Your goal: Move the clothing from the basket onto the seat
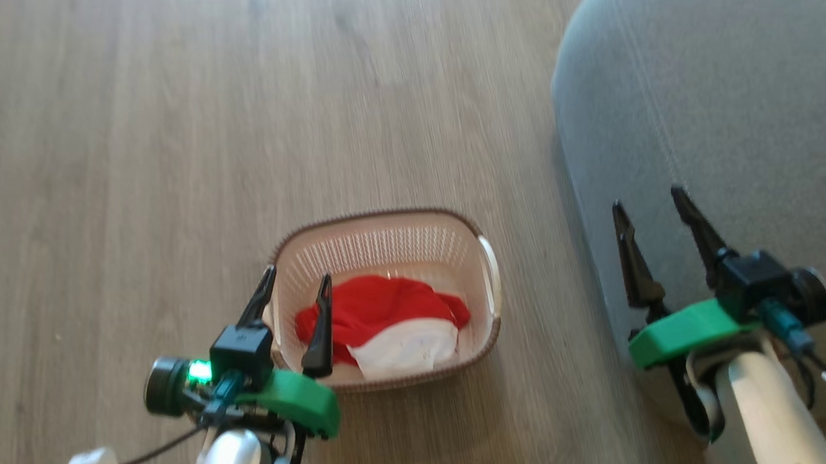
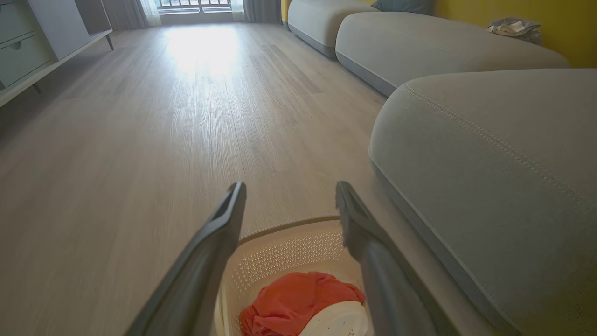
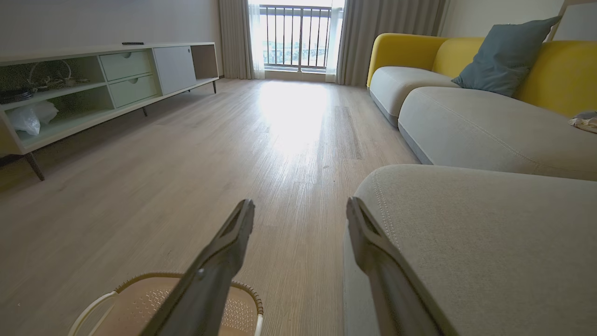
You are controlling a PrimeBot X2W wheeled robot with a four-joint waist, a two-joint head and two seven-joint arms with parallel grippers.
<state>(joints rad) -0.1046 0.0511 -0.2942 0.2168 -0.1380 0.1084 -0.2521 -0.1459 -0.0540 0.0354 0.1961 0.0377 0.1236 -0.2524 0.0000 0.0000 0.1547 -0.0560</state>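
**Basket loaded, both grippers empty**

You have a wide wooden floor (image 1: 173,166) under everything. The seat (image 1: 728,106) takes up its right side, with the rounded corner turned toward the work. Nothing red lies on the part of the seat you can see, so I judge the transfer not yet begun.

The basket (image 1: 386,250) stands on the floor just beside that corner, apart from it by a strip of bare boards. That probably keeps the carry short.

The clothing (image 1: 381,306) lies bunched on the basket's bottom, nearer its front wall than its far one. The red is heaped on top and a white panel faces the front right corner. You cannot tell from here whether this is one garment or two.

Your left gripper (image 1: 299,273) hangs over the basket's front left corner, jaws spread wide with nothing between them, which looks like a line-up for a reach down. Your right gripper (image 1: 647,199) sits over the seat's near edge, equally spread and empty, seemingly parked clear.
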